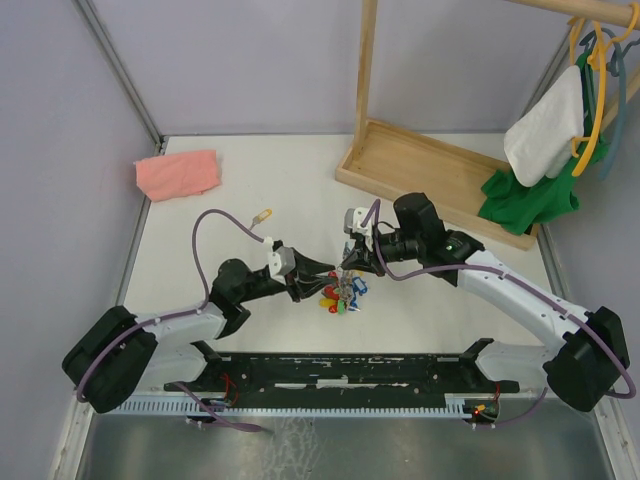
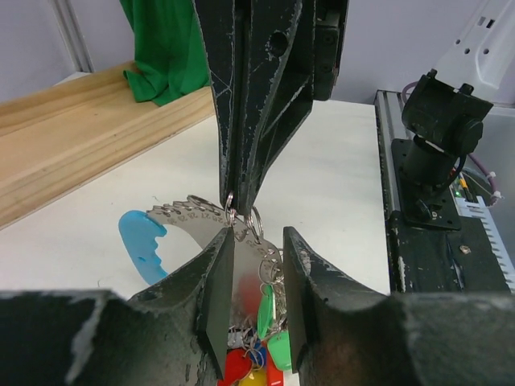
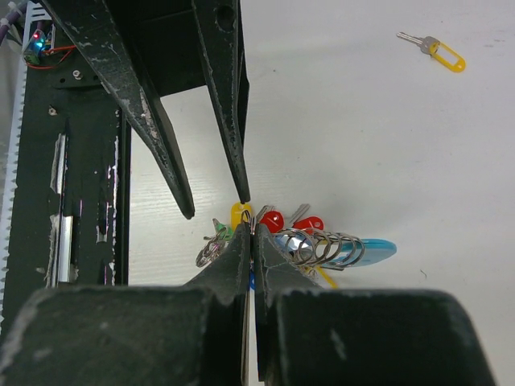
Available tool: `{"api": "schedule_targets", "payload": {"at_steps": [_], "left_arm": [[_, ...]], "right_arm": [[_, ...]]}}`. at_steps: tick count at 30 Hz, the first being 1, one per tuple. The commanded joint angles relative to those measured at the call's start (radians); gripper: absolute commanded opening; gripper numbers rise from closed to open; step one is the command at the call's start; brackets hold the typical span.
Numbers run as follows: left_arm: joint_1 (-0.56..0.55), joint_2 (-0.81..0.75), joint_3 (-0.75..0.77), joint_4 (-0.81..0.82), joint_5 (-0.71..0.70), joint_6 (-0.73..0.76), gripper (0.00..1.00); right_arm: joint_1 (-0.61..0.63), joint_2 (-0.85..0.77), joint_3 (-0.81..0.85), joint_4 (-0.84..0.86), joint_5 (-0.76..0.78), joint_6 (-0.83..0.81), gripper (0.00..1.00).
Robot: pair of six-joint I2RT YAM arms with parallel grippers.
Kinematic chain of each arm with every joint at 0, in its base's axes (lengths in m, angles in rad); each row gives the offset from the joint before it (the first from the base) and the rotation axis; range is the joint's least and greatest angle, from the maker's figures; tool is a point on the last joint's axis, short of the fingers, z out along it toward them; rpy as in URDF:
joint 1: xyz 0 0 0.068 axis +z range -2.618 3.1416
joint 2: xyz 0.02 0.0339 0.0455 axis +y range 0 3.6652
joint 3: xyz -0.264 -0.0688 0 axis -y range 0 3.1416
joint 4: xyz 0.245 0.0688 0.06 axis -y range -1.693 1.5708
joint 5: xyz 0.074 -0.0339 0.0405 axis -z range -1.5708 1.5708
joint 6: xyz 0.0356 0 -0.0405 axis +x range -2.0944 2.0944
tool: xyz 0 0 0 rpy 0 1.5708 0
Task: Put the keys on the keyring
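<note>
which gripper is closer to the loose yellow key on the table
Left. The left gripper sits close by the yellow key, down and right in the top view; the right gripper faces it from farther right.

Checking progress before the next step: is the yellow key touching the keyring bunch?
Apart. The right wrist view shows the yellow key lying by itself, with a wide gap to the keyring bunch.

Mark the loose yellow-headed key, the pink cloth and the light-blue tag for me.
loose yellow-headed key (image 3: 447,57): right wrist view, on its yellow plastic head.
pink cloth (image 1: 178,173): top external view, on the cloth's middle.
light-blue tag (image 2: 137,238): left wrist view, on its uncovered left end.
</note>
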Motion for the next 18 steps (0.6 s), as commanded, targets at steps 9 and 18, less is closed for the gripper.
{"api": "schedule_targets", "payload": {"at_steps": [9, 18], "left_arm": [[0.018, 0.042, 0.057, 0.071, -0.016, -0.075, 0.35], [0.017, 0.091, 0.073, 0.063, -0.010, -0.098, 0.32]], "right_arm": [[-0.002, -0.040, -0.002, 0.080, -0.054, -0.012, 0.01], [-0.002, -0.041, -0.007, 0.092, -0.057, -0.004, 0.01]]}}
